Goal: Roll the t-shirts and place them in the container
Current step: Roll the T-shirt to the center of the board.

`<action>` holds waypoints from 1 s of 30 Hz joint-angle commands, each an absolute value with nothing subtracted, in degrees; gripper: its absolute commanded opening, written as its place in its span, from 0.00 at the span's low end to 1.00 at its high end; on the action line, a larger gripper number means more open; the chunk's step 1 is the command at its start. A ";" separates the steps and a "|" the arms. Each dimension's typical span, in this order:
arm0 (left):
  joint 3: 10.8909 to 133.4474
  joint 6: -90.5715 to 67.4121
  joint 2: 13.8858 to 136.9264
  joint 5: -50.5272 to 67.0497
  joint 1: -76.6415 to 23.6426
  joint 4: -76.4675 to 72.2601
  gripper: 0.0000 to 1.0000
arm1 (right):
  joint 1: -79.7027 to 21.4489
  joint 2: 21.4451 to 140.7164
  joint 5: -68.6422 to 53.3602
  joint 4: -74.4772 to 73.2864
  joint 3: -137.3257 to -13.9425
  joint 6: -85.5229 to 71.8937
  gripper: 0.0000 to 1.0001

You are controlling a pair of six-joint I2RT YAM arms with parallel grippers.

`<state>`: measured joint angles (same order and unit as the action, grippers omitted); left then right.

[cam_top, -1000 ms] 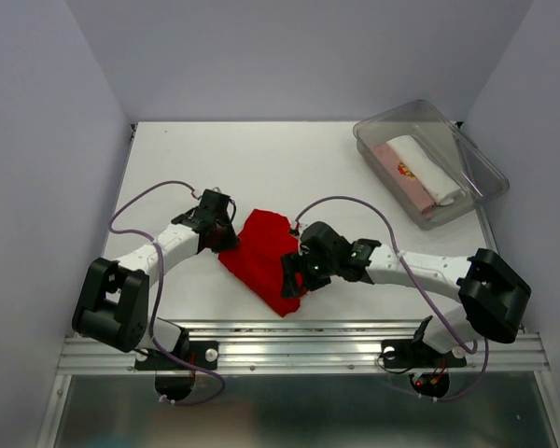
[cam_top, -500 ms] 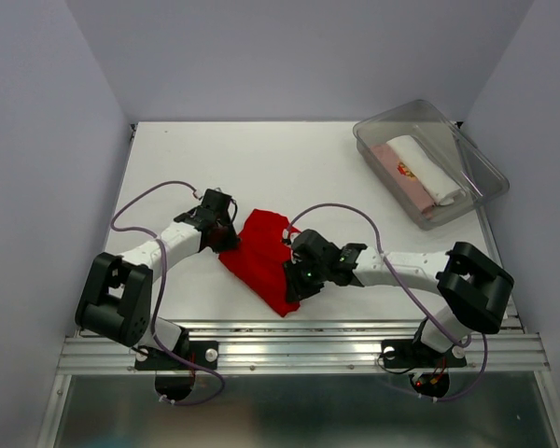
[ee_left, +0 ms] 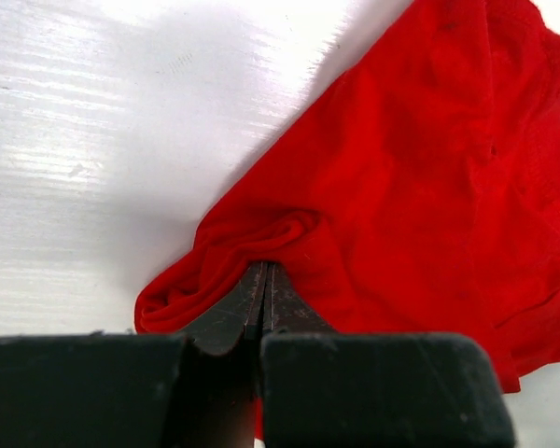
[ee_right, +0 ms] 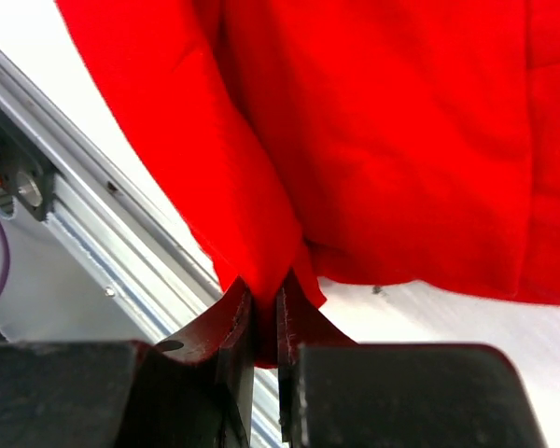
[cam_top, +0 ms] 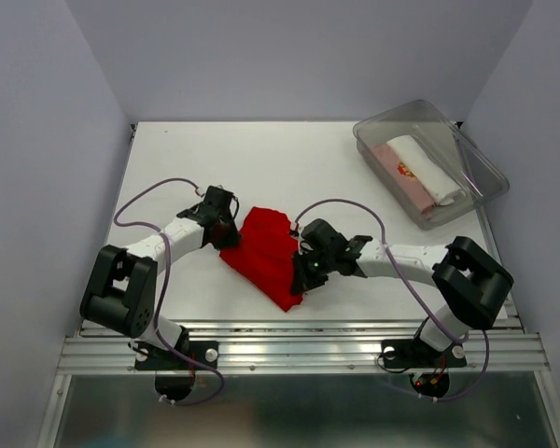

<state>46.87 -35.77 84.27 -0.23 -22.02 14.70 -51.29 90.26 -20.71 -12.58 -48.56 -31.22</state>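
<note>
Top external view is showing me the red t-shirt lying bunched on the table between the two arms, near the front edge. Its long axis is running on a diagonal, from the far left down toward the near right. The left gripper is sitting at the far-left end of that diagonal and the right gripper at the near-right side, so each arm is touching its own end and neither is nearer than the other.

On the left wrist camera I am seeing the jaws pressed together with a puckered fold of red cloth pinched at their tips, and the rest of the shirt is spreading away ahead and to the right. On the right wrist camera the jaws are almost together with a thin hem of the shirt caught between them, and the cloth is draping up and away from the tips, with the metal rail just beside it.

Off to the far right, well apart from all this, the clear bin is holding the white roll and the pale pink roll side by side.

Against the frame a second ago, I am noting that the right jaws were standing wide over that edge and have now come down on it. The right wrist has shifted slightly toward the shirt's right side. The left grip is staying as it was.

I am judging that the coming move is turning on tension along that diagonal.
</note>
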 commanded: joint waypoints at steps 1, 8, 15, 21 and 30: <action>48.69 -33.58 85.87 -0.09 -21.88 12.49 0.00 | -50.71 92.11 -22.15 -10.46 -47.46 -28.39 0.05; 50.18 -31.47 85.53 2.02 -21.88 12.48 0.00 | -49.13 93.43 -18.64 -11.60 -47.02 -27.07 0.20; 52.38 -29.80 76.75 0.35 -22.06 16.42 0.00 | -49.13 90.44 -13.80 -15.99 -49.30 -24.96 0.40; 54.93 -28.39 71.46 -2.72 -22.06 21.53 0.00 | -49.13 86.58 -10.64 -19.77 -51.85 -26.10 0.76; 53.62 -28.12 68.20 -0.72 -23.81 26.01 0.00 | -49.13 80.33 -7.65 -23.38 -56.69 -28.82 0.61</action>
